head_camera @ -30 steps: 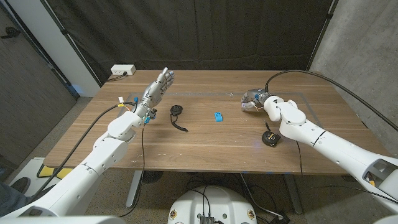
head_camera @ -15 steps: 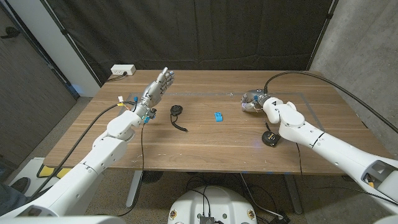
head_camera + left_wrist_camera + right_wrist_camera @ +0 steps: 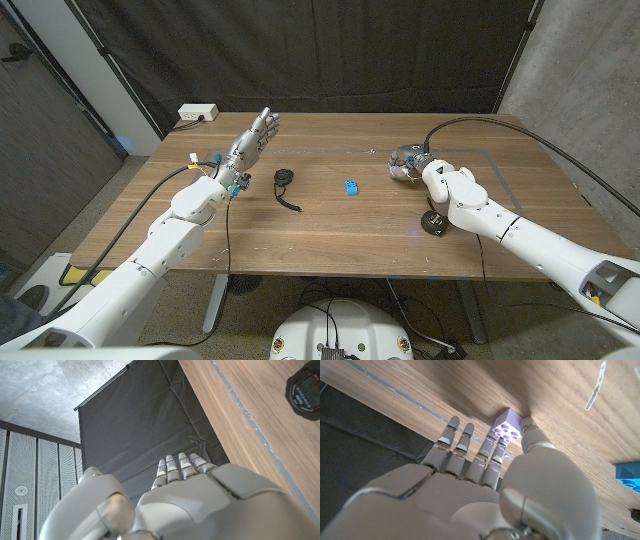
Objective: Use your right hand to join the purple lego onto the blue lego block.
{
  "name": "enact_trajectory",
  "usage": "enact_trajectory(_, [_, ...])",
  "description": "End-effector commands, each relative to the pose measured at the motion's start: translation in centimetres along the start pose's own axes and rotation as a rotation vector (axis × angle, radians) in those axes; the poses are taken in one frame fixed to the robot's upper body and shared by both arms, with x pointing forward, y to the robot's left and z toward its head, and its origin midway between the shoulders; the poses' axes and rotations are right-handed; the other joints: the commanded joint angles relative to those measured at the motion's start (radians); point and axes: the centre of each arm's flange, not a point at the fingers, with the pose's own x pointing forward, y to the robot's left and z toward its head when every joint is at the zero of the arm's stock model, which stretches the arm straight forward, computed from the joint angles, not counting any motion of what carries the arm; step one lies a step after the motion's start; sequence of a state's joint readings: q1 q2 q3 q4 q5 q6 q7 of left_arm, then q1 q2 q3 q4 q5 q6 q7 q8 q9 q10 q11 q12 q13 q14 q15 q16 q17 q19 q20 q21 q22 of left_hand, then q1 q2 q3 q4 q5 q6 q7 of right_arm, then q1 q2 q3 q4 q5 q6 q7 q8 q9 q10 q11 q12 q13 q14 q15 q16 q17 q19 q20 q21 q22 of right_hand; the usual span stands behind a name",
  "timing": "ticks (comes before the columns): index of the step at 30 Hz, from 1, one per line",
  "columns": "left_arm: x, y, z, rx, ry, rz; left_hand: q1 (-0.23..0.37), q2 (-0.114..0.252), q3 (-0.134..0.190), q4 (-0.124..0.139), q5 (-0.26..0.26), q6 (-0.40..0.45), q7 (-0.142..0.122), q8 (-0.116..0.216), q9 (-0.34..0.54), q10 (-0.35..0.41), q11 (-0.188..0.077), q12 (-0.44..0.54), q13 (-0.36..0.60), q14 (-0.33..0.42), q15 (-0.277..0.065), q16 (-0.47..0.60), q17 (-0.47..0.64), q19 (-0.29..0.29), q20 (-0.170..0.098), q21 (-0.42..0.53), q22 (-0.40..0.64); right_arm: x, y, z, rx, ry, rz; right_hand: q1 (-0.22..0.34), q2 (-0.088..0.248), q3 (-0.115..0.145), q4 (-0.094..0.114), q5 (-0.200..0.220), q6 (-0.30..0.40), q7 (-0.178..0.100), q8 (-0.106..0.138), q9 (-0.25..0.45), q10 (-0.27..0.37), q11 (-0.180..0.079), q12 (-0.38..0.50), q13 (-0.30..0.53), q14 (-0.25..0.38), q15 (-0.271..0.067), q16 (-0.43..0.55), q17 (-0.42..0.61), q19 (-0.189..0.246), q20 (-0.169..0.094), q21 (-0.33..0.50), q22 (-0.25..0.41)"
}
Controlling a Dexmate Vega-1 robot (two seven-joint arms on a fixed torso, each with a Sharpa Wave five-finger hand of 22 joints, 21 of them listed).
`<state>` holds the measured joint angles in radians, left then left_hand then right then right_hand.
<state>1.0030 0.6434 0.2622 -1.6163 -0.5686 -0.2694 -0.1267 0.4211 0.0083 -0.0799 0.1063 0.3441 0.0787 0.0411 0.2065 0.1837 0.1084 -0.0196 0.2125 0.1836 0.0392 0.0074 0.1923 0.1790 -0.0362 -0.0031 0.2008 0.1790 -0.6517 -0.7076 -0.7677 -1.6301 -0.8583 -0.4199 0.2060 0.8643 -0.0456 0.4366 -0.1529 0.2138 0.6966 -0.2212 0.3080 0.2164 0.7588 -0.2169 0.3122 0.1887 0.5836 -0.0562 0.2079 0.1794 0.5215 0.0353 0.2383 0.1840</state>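
Note:
In the right wrist view the purple lego (image 3: 507, 424) lies studs-out on the wood, pinched between the thumb and the fingertips (image 3: 496, 445) of my right hand (image 3: 470, 490). In the head view that right hand (image 3: 405, 161) sits low on the table's far right part, covering the brick. The blue lego (image 3: 351, 187) lies alone near the table's middle, a short way left of that hand, and its edge shows as the blue lego (image 3: 628, 473). My left hand (image 3: 255, 135) is raised over the far left, fingers straight and apart, holding nothing.
A black stopwatch with a cord (image 3: 285, 182) lies left of the blue lego, also seen as the stopwatch (image 3: 304, 394). A black round object (image 3: 435, 221) lies under my right forearm. A white power strip (image 3: 197, 113) sits at the far left corner.
My right forearm has swung slightly to the left while its hand stayed at the purple lego. The left arm and the blue lego have not moved.

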Motion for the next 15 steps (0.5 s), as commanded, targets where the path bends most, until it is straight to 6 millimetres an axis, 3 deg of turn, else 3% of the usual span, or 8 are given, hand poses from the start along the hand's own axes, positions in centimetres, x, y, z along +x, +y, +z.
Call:
enact_trajectory(1, [-0.01,0.12,-0.15,-0.001,0.009,0.000,0.003,0.005,-0.004,0.001,0.002,0.009,0.003,-0.002,0.003,0.011,0.000,-0.005,0.006,0.011,-0.001,-0.001,0.004,-0.002,0.003,0.002,0.004,0.39,-0.27,0.15,-0.020,-0.002,-0.019,0.013,0.005,0.008,0.000,-0.003,0.022,-0.001,0.010,0.003,0.022,0.000,0.006,0.005,0.033,-0.059,0.012,0.001,0.018,0.001,0.005,0.004])
enact_trajectory(15, [0.40,0.05,-0.32,0.001,0.015,-0.002,0.004,0.006,-0.008,0.001,0.001,0.011,0.003,-0.002,0.003,0.008,0.001,-0.007,0.006,0.009,-0.002,-0.002,0.004,-0.002,0.004,0.002,0.004,0.34,-1.12,0.47,-0.030,-0.013,-0.031,0.019,0.010,0.009,0.005,-0.008,0.074,-0.001,0.021,0.001,0.070,-0.001,0.003,0.002,0.090,-0.082,0.012,-0.001,0.039,0.021,0.005,0.005])
